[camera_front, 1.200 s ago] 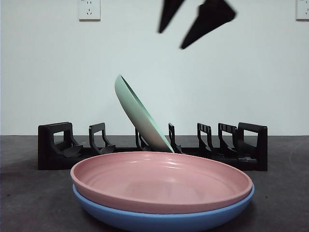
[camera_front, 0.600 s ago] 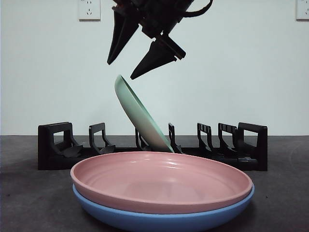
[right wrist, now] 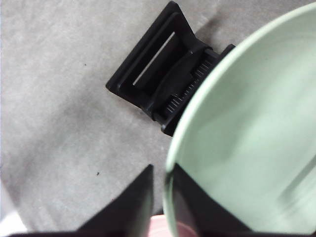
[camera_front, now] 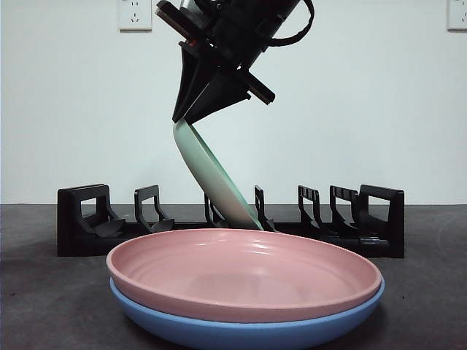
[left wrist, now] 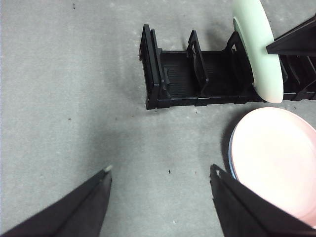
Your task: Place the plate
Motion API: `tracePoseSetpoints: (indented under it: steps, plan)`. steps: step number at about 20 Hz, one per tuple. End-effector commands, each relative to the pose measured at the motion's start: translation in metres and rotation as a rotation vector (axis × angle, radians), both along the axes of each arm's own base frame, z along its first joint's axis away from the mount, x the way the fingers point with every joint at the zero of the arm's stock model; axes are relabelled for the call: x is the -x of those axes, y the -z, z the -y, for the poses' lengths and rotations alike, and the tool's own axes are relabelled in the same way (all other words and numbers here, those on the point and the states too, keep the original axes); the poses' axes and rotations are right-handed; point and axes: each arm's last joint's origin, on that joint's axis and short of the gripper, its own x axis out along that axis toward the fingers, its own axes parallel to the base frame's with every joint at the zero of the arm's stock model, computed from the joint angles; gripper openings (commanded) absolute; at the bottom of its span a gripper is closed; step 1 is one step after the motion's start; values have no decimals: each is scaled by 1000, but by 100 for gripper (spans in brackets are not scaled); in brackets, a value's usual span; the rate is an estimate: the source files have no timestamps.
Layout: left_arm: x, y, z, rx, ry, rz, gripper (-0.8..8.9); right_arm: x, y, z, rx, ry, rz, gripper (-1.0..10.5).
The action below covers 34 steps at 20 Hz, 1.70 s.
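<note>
On the desk [camera_front: 44, 306], at the back, a black rack [camera_front: 230, 226] holds one green plate [camera_front: 211, 175], leaning in a middle slot. Nearer: pink plate [camera_front: 244, 273] stacked in a blue plate [camera_front: 241, 328]. Right gripper [camera_front: 191, 117] sits narrow astride the green plate's top rim, prob. pinching it. Plate looks stiff, light, smooth, so slippery; rim is the grip spot. Left gripper [left wrist: 160, 173] waits wide, w/ nothing in it.

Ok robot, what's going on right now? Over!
Right gripper jaws astride green plate's top rim. Plate leans in black rack. Left gripper open, waiting aside. Pink plate stacked on blue plate, untouched.
</note>
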Motion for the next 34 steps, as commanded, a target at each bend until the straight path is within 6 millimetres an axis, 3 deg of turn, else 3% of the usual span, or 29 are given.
tracePoseSetpoints:
  steps: [1,9,18,27,34]
  plan:
    - [-1,-4,0,3,-5,18,309,-2,0,-8,-5,-13,5,31]
    - [-1,-4,0,3,-5,18,309,0,-2,-10,-13,-11,2,11]
    - [-1,-4,0,2,-5,19,309,22,-53,-2,-21,-69,64,11]
    - [-1,-4,0,3,-5,19,309,73,-83,-3,11,-107,205,11]
    - [-2,-6,1,9,-5,44,309,126,-62,19,-42,-128,319,11]
